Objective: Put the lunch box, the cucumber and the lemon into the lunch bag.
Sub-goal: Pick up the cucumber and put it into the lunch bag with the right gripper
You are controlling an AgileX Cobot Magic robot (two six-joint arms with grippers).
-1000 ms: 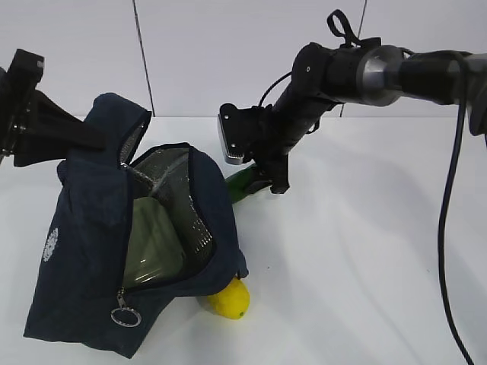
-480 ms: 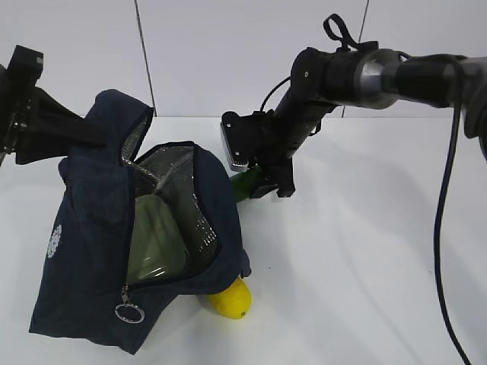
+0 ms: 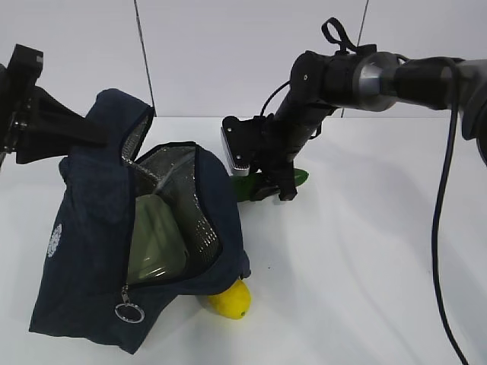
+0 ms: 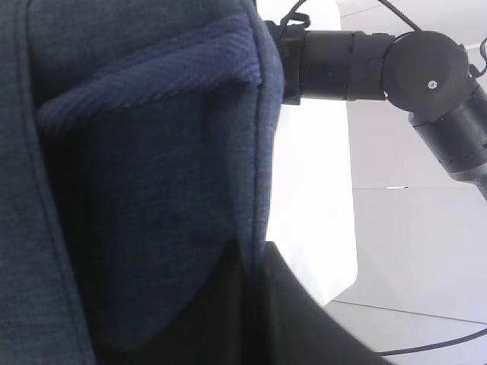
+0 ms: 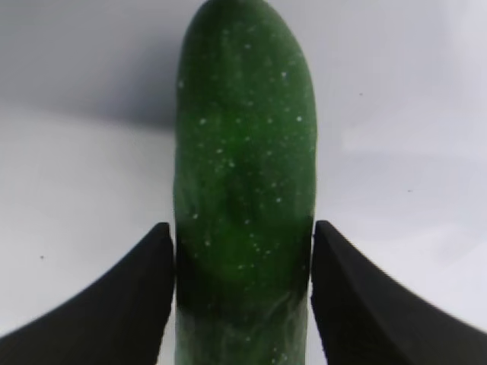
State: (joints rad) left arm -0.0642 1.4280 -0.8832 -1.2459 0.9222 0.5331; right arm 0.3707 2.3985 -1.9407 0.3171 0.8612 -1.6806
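Note:
The navy lunch bag point(image 3: 91, 228) leans on the table with its zipper mouth open toward me, and the sage-lidded lunch box point(image 3: 156, 239) stands inside it. My left gripper point(image 3: 85, 134) is shut on the bag's upper fabric point(image 4: 152, 190), holding it up. Its dark fingers point(image 4: 304, 319) fill the bottom of the left wrist view. The lemon point(image 3: 230, 299) lies on the table, tucked under the bag's front edge. Behind the bag lies the dark green cucumber point(image 3: 245, 188). My right gripper point(image 3: 274, 187) reaches down over it, both fingers pressed to the sides of the cucumber point(image 5: 243, 167).
The white table point(image 3: 358, 258) stretches bare to the right and front of the bag. The bag's metal ring pull point(image 3: 128, 312) hangs at its lower front. A black cable point(image 3: 441, 228) drops from the right arm at the right side.
The right gripper has come lower over the cucumber and its fingers have narrowed onto it; the cucumber's tip now shows right of the gripper. The bag has shifted slightly.

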